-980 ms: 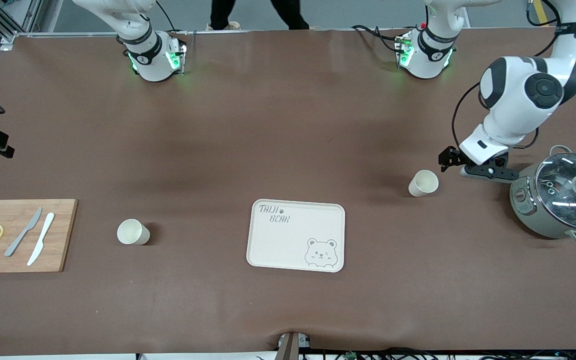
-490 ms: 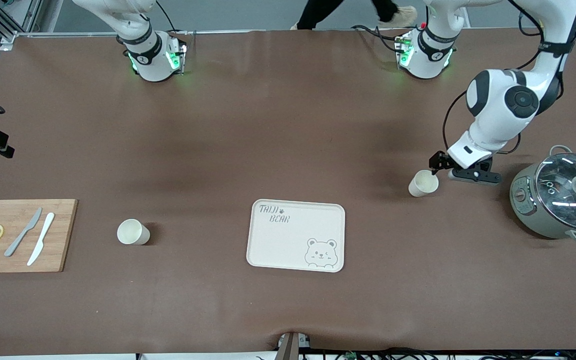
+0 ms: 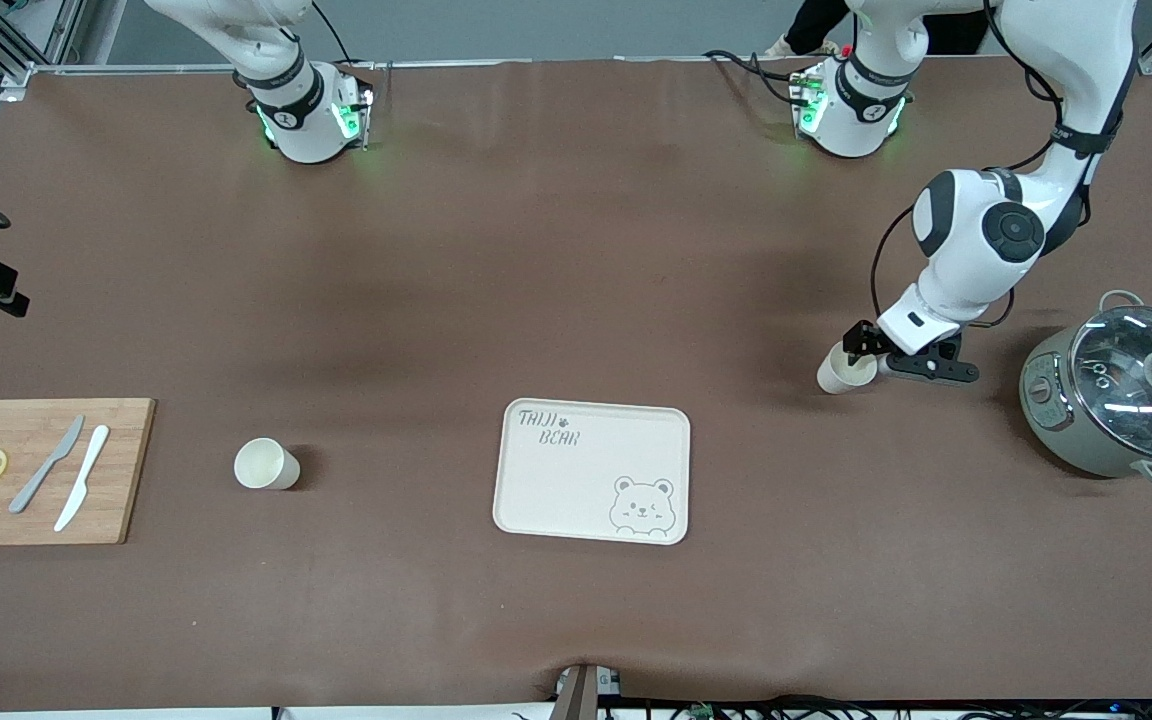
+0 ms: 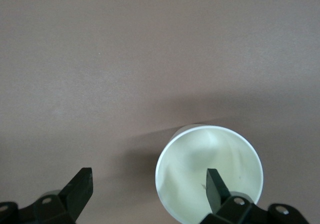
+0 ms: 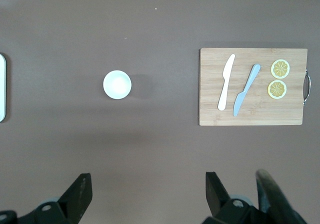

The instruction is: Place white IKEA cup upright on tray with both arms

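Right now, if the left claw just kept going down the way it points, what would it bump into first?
Probably the white cup. The left claw is open right above it, one finger already over the cup's mouth, the other outside over the table. How high it hangs is hard to judge.

The left arm (image 3: 981,235) reached down low toward its own end of the counter, its hand (image 3: 861,352) spread wide. The right hand (image 5: 145,196) hung high, fingers likewise apart.
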You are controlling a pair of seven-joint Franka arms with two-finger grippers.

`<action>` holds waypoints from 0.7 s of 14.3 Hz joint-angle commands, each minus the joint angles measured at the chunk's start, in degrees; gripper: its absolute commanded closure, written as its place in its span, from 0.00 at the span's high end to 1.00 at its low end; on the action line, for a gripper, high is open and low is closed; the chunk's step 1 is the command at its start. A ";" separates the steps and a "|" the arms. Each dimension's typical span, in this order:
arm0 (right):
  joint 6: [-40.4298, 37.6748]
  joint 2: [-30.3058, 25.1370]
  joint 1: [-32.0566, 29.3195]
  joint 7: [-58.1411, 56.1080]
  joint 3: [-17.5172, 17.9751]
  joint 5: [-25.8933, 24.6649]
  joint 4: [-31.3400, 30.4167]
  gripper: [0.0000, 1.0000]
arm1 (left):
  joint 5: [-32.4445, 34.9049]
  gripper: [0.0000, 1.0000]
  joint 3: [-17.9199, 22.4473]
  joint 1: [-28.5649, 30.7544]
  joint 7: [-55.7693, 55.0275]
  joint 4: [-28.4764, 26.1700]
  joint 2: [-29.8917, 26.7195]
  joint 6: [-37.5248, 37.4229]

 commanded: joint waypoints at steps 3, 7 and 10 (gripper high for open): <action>-0.02 2.63 -0.53 0.29 1.03 0.04 0.89 1.00 | 0.12 1.00 -0.28 0.58 1.39 -0.10 3.03 3.36; 1.21 2.90 0.09 0.82 1.12 0.13 0.89 1.00 | 0.12 1.00 -0.28 0.58 1.39 -0.27 3.91 3.36; 1.12 2.90 -0.52 0.47 1.12 0.39 0.89 1.00 | 0.12 1.00 -0.28 0.49 1.65 -0.18 4.53 3.36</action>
